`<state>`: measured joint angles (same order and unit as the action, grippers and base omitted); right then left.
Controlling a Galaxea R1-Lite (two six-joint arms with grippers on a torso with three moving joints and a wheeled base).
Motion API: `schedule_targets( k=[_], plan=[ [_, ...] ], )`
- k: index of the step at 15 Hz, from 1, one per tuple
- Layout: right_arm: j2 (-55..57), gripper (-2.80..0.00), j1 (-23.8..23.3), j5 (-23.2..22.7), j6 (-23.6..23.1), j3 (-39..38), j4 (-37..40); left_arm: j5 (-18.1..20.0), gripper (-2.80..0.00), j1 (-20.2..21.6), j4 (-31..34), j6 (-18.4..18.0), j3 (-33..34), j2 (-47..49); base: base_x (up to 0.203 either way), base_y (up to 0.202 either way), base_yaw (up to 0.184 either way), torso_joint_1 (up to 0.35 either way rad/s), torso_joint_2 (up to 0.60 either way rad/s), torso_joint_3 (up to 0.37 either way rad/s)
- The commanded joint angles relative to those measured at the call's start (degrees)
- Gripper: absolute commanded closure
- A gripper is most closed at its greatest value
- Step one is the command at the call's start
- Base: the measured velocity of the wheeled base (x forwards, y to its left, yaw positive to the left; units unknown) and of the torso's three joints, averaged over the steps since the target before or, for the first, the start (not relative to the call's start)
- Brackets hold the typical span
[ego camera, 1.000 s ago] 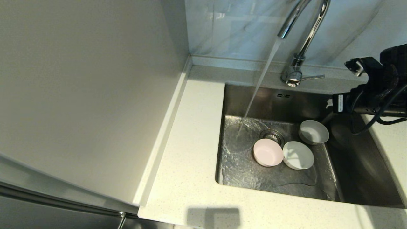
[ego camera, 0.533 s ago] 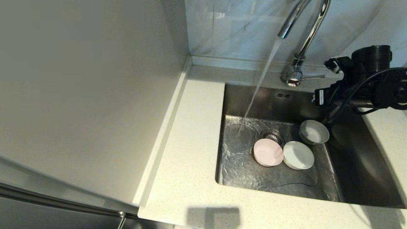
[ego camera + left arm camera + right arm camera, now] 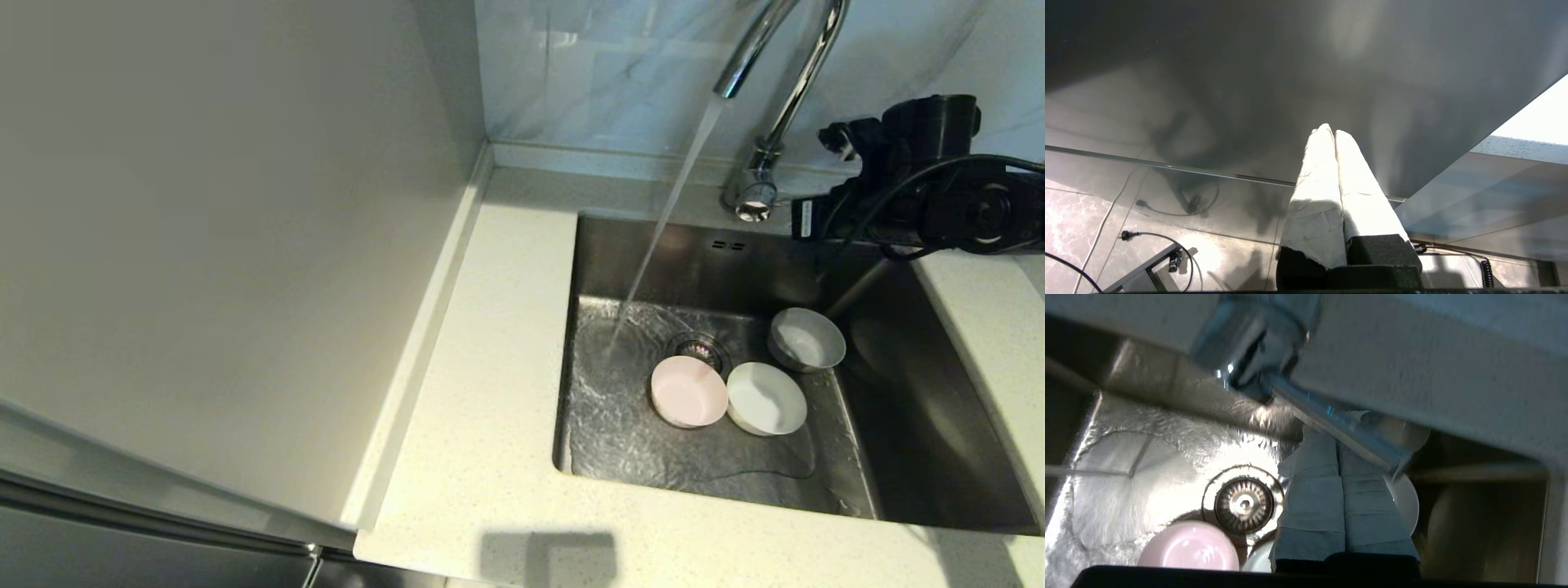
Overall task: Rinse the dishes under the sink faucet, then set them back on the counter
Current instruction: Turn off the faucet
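Since a second ago the right gripper has swung leftward to the faucet lever, fingers pressed together beneath it. Nearer, pink bowl, white bowl and grey bowl sit in the sink; water runs. The left gripper, parked, is also closed.

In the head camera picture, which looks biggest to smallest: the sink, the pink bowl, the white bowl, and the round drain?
1. The sink, far the biggest.
2. The pink bowl and the white bowl look about the same size, so I won't rank them.
3. The round drain, partly hidden behind the pink bowl, looks smallest.
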<state>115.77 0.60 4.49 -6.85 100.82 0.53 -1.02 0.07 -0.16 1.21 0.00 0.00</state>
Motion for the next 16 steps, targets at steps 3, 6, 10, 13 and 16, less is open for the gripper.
schedule_targets(
  k=[3,6,10,13,16],
  plan=[
    [1.9,0.00,0.0,-0.2,0.1,3.7,-3.0,0.0,0.00,0.0,0.0,0.0,0.0,-0.2,0.000,0.000,0.000,0.000,0.00,0.000],
    [2.4,0.00,0.1,-0.6,0.0,3.9,-6.7,0.0,0.00,0.0,0.0,0.0,0.0,-0.2,0.000,0.000,0.000,0.000,0.00,0.000],
    [2.4,0.00,0.1,-0.6,0.0,3.9,-7.7,0.0,0.00,0.0,0.0,0.0,0.0,-0.2,0.000,0.000,0.000,0.000,0.00,0.000],
    [2.1,0.00,0.1,-0.6,0.0,3.7,-7.6,0.1,0.00,0.0,0.0,0.0,0.0,-0.2,0.000,0.000,0.000,0.000,0.00,0.000],
    [0.3,0.00,-0.2,-0.5,-0.1,0.6,-7.4,0.0,0.00,0.0,0.0,0.0,0.0,-0.2,0.000,0.000,0.000,0.000,0.00,0.000]
  ],
)
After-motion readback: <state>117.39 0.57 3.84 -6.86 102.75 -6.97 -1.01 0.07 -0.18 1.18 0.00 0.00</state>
